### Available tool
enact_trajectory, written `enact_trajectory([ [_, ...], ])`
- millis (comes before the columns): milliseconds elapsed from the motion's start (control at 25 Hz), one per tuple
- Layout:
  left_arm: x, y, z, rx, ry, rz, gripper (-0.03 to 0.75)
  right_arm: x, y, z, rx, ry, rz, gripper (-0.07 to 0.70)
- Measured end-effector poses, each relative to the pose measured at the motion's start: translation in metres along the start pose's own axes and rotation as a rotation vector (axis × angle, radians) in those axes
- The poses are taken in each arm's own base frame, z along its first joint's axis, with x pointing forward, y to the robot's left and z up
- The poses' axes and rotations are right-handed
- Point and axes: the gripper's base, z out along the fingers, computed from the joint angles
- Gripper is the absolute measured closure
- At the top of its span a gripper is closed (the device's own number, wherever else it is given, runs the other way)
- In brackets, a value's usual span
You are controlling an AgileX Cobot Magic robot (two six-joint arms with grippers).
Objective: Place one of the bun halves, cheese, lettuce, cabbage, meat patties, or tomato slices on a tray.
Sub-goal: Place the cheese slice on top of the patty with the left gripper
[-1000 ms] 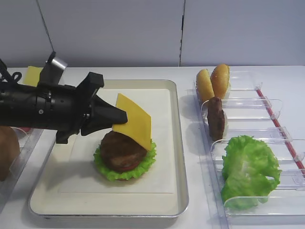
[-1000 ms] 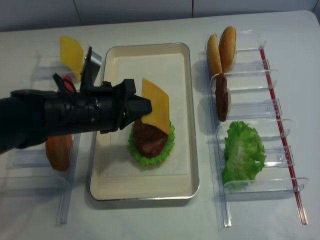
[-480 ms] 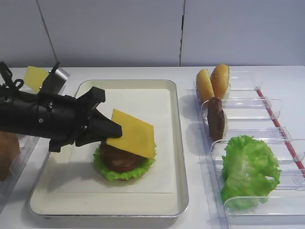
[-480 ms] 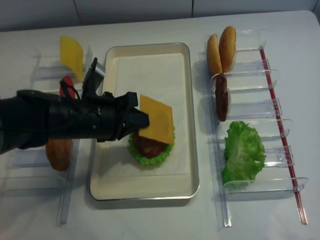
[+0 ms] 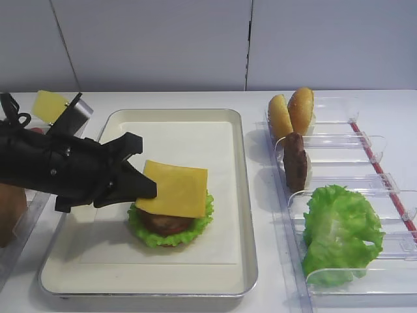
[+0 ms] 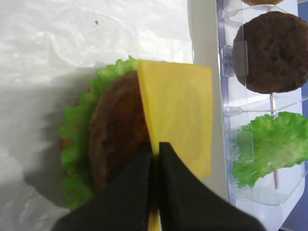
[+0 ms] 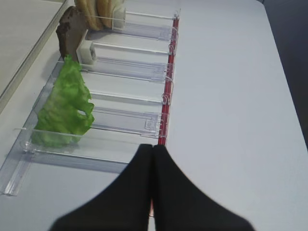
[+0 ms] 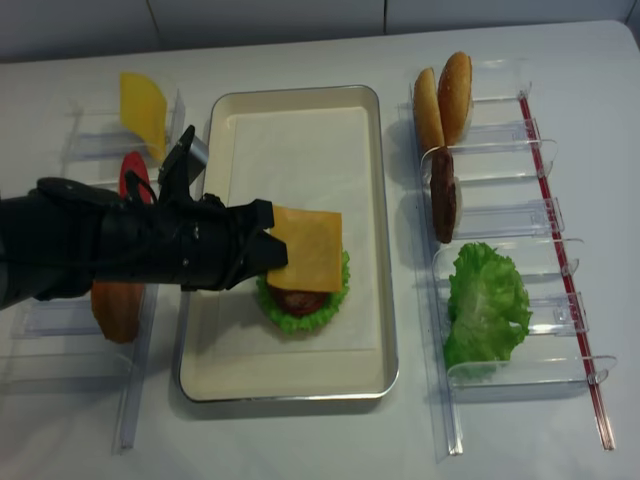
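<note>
Cheese [image 5: 173,189]: flat orange-yellow square

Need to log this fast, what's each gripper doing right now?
Left gripper: shut on the cheese, lying over the patty on the tray.
Right gripper: shut, holding nothing.

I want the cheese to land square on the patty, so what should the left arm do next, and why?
Probably open the left gripper and let go. It is shut on the cheese, which lies nearly flat over the meat patty and lettuce on the tray, so little lowering seems left.
</note>
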Motion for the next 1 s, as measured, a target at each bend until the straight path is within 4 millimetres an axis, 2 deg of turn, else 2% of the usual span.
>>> enact_trajectory([
  [1000, 0.0005, 0.0025, 0.0000, -0.027, 0.006, 0.002, 0.718, 0.0002, 0.0001, 0.0000, -0.002, 0.002, -0.005, 0.533],
])
